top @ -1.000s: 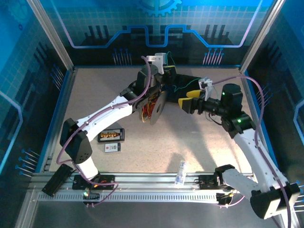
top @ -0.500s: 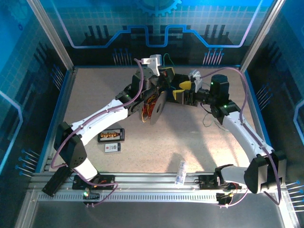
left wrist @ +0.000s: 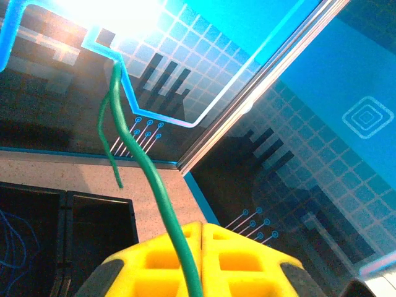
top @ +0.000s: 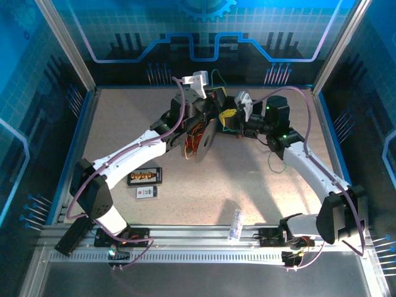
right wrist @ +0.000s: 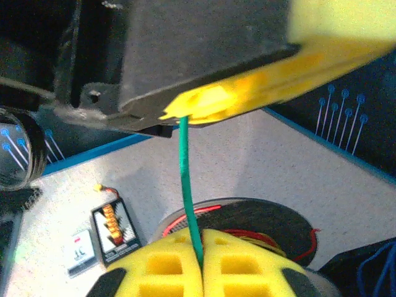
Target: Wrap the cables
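A thin green cable point(left wrist: 151, 173) rises from my left gripper point(left wrist: 202, 226), whose yellow fingers are pressed together on it; its free end curls back down. In the right wrist view that green cable point(right wrist: 185, 173) runs straight down from the left gripper's yellow tip into my right gripper point(right wrist: 201, 234), also shut on it. Below sits a black spool point(right wrist: 266, 219) wound with red, yellow and orange cables. From above, the spool point(top: 202, 139) stands on edge mid-table, with the left gripper point(top: 218, 99) and right gripper point(top: 229, 116) close together behind it.
A small black board with orange connectors point(top: 145, 177) and a white card point(top: 146, 192) lie left of centre. A clear plastic piece point(top: 235, 224) rests near the front rail. A black tray point(left wrist: 62, 229) sits at the back. A loose green loop point(top: 278, 164) hangs under the right arm.
My right gripper has moved left and back, closing in on the left gripper above the spool. The left arm shifted slightly left at first, then stayed.
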`<state>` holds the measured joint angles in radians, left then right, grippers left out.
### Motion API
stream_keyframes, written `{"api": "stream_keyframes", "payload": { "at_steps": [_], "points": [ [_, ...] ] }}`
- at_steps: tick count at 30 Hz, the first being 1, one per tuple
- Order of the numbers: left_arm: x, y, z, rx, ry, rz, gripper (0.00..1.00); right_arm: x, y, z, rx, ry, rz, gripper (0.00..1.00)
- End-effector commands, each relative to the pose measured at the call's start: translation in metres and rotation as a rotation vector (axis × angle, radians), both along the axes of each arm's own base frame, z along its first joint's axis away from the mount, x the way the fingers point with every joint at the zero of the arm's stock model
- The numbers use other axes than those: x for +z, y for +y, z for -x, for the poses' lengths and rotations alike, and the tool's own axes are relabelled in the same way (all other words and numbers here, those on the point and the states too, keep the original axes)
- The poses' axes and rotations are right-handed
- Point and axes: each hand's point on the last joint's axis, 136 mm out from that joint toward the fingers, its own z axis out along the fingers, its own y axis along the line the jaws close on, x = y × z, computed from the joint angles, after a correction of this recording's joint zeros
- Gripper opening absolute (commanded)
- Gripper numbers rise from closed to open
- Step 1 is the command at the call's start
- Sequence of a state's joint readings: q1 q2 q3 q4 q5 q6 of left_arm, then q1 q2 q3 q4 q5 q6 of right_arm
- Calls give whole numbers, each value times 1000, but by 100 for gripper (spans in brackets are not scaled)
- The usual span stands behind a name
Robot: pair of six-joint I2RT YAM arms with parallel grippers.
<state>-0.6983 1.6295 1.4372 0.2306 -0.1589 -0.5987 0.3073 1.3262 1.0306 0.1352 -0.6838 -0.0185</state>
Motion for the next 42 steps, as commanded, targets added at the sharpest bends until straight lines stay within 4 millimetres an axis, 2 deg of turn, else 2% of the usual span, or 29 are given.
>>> {"api": "stream_keyframes", "payload": {
  "at_steps": [1, 3, 5, 8, 11, 15, 20, 23, 29, 39, 42],
  "points": [
    [25, 0, 15, -50, -31, 45, 36, 10, 1, -1, -28, -159, 89, 0],
    [25, 8, 16, -57, 7, 33, 76, 5, -2, -3, -42, -174, 151, 0],
    [24, 21, 17, -70, 62, 12, 99, -3, -4, -3, -39, -195, 228, 0],
    [25, 52, 21, -81, 147, -41, 99, -16, -8, -2, -32, -233, 342, 0],
    [30, 86, 27, -56, 185, -170, 99, -27, -9, 0, -14, -286, 438, 0],
    [30, 105, 36, -116, 258, -341, 99, -44, 0, 20, 116, -436, 581, 0],
    [16, 106, 40, -193, 318, -485, 99, -66, 10, 39, 237, -640, 748, 0],
    [9, 97, 40, -256, 348, -502, 99, -73, 12, 39, 242, -692, 819, 0],
    [-21, 91, 31, -285, 443, -547, 85, -87, 11, 37, 242, -787, 964, 0],
    [-58, 78, 31, -339, 525, -603, 62, -89, 14, 43, 261, -792, 963, 0],
    [-69, 77, 28, -340, 547, -624, 58, -88, 15, 45, 262, -791, 947, 0]
  ]
}}
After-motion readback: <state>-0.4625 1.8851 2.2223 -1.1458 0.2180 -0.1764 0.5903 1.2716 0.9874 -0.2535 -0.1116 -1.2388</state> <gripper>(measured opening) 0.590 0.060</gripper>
